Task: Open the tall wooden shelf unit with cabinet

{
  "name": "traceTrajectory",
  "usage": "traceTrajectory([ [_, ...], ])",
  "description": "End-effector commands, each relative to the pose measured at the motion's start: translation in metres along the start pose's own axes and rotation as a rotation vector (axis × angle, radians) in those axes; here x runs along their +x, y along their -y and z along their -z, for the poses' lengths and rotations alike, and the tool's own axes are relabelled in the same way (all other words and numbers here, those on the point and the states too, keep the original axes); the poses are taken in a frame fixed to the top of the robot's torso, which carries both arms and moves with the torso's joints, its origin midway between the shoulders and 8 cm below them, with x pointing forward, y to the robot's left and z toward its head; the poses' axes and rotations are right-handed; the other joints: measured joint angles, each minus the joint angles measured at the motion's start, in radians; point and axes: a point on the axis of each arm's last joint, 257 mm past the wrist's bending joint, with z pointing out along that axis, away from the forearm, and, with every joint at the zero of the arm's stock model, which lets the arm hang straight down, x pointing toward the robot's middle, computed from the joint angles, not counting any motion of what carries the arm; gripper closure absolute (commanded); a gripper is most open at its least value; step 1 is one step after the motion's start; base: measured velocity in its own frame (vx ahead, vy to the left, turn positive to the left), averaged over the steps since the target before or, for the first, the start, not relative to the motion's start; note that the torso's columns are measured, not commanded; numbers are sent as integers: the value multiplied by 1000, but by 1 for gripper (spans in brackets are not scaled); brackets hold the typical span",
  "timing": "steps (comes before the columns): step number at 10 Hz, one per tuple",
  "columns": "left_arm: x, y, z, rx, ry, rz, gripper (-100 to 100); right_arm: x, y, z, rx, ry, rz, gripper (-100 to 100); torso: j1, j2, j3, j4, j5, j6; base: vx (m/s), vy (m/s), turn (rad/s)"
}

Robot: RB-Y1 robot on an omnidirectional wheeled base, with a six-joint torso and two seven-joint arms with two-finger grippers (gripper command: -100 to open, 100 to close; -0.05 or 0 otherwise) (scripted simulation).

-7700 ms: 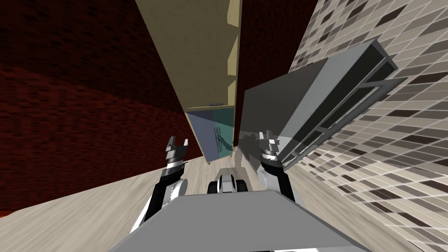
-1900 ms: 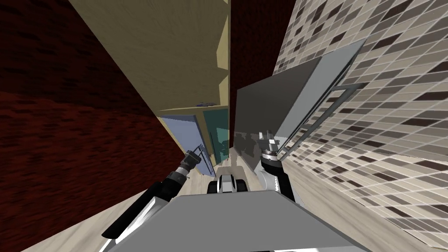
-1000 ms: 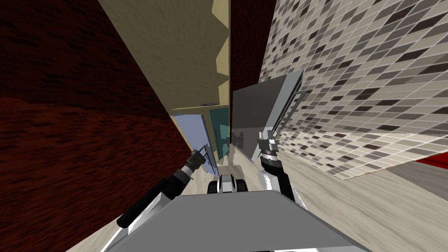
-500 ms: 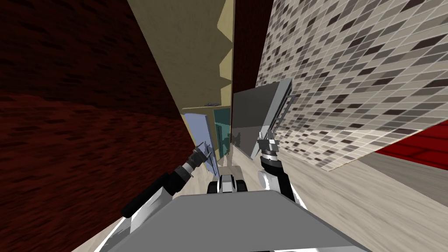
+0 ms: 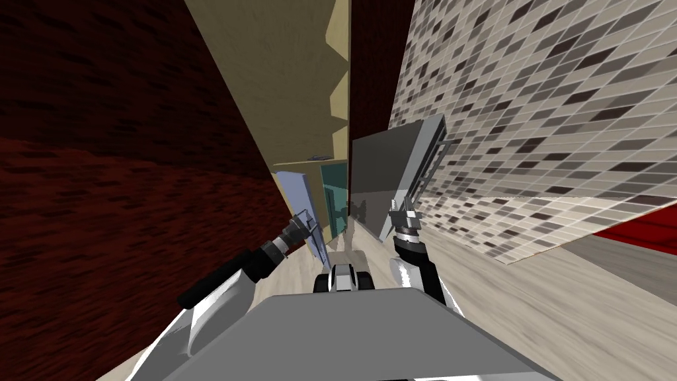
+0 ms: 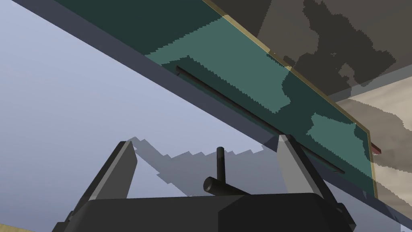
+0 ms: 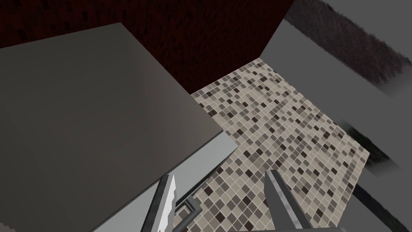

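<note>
Holds the left gripper with both fingers spread wide, straddling the dark bar handle of the pale blue door without pressing it, the handle's post and rod end close against the gripper's dark body. Sees along that hand the door's blue-grey edge standing proud of the teal door beside it, with a second long dark handle running along the teal panel. Finds both doors at the foot of the tall shelf unit, plain tan with stepped open shelves above, set against the dark red brick wall ahead and slightly left, on the pale wood-grain floor. Adds, from the head camera, the blue door angled out from the cabinet front and the left arm reaching across to it. Carries the right gripper raised with fingers apart, just beside a grey cabinet. Takes in along that hand the cabinet's flat side and grey rail, before a wall of beige and brown mosaic tiles.
</note>
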Motion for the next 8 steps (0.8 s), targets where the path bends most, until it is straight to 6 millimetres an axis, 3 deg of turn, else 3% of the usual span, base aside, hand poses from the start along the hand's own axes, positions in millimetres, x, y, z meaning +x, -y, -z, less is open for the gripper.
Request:
traceTrajectory([
  [1, 8, 15, -1, -9, -11, -2, -100, 0, 0, 0, 0, 0, 0, 0, 0, 1, 1, 0, 0, 0, -15, -33, 57],
  [2, 5, 10, -1, -5, -10, -2, -100, 0, 0, 0, 0, 0, 0, 0, 0, 2, 1, 0, 0, -1, -6, -15, 11],
  [3, 5, 10, -1, -7, -9, -1, 0, 0, 0, 0, 0, 0, 0, 0, 1, 1, 1, 0, 1, -1, 0, 0, 0],
  [8, 5, 10, -1, -7, -9, -1, 0, 0, 0, 0, 0, 0, 0, 0, 0, 1, 1, 0, 0, -1, 0, 0, 0],
])
